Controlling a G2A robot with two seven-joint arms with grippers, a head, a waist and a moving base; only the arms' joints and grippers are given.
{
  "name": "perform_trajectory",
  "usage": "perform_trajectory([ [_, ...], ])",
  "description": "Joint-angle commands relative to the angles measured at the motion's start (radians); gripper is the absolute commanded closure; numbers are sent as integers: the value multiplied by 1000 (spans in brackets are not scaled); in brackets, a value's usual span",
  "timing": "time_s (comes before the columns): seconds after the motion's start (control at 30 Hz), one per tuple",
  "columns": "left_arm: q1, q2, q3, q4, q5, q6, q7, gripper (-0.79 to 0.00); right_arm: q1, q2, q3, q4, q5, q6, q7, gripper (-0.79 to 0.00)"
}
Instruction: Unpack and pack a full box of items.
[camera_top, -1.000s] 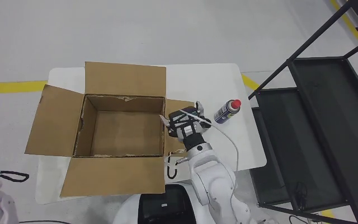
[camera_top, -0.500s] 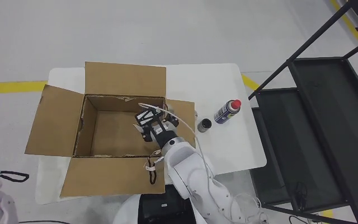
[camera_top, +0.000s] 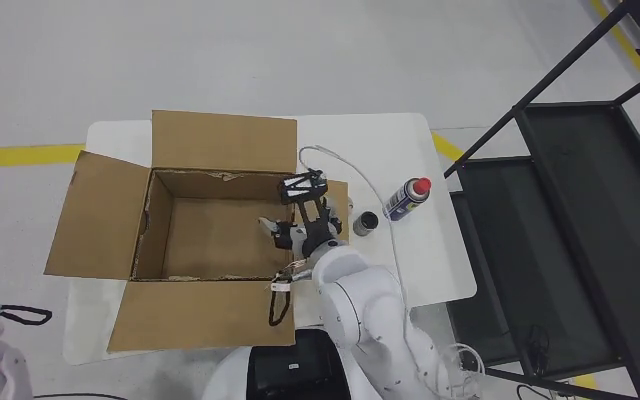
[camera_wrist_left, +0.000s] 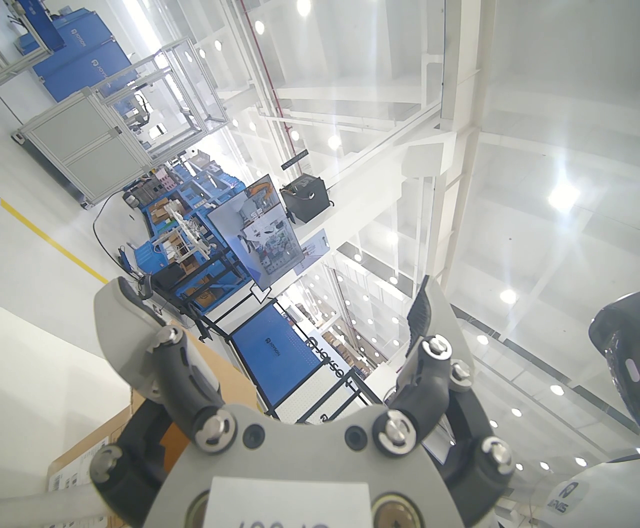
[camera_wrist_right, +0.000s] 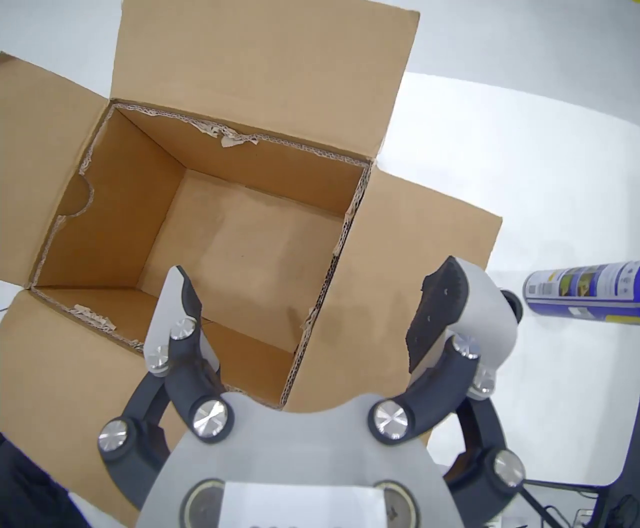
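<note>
Box (camera_wrist_right: 260, 165) empty; unpacking looks done. My right gripper (camera_wrist_right: 312, 280) spread, holding nothing. Next: grab spray can (camera_wrist_right: 585, 295), frame right, repack.

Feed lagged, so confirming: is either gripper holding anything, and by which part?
Nothing is held. The right gripper is open and empty above the box; the left gripper is open and empty.

Table (camera_top: 395, 138), open box (camera_top: 224, 141), spray can (camera_top: 405, 199), small cylinder (camera_top: 366, 223)
</note>
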Motion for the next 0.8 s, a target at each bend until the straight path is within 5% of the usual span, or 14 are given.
perform_trajectory([
  [0.0, 0, 0, 0, 0, 0, 0, 0, -785, -18, -2, 34, -26, 79, 37, 23, -785],
  [0.43, 0, 0, 0, 0, 0, 0, 0, -785, -156, 15, 312, -67, 405, 41, -116, -785],
  [0.77, 0, 0, 0, 0, 0, 0, 0, -785, -159, 26, 398, -87, 470, 47, -199, -785],
])
